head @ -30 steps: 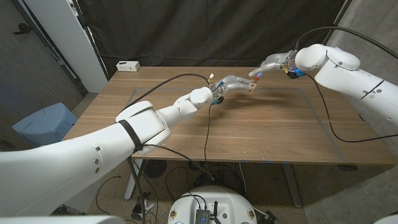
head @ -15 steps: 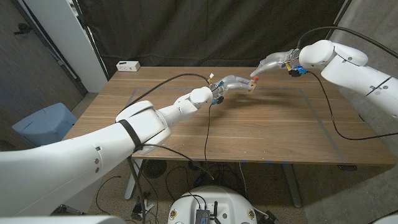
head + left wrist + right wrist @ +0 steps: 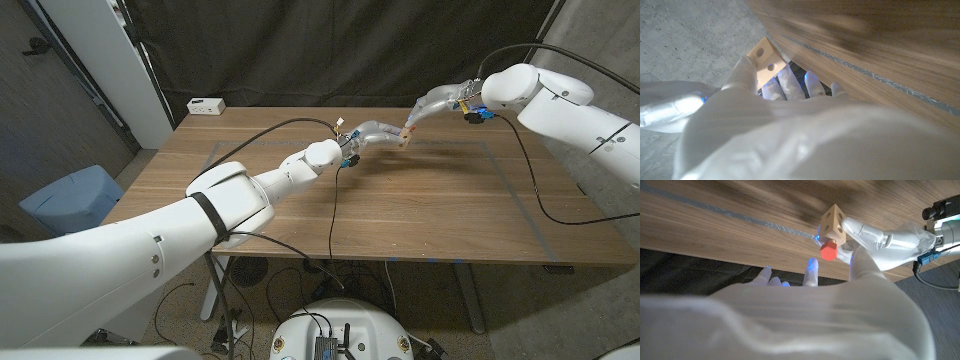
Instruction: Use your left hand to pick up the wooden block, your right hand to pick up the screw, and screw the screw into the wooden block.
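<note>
Fingers of the left hand grip a small wooden block, lifted above the far middle of the wooden table. A red-headed screw sits against the block's face. The right hand reaches in from the right, fingertips at the screw; whether they pinch it is unclear.

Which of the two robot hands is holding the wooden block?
The left robot hand holds the wooden block above the table. The right robot hand instead meets the block at the red-headed screw.
</note>
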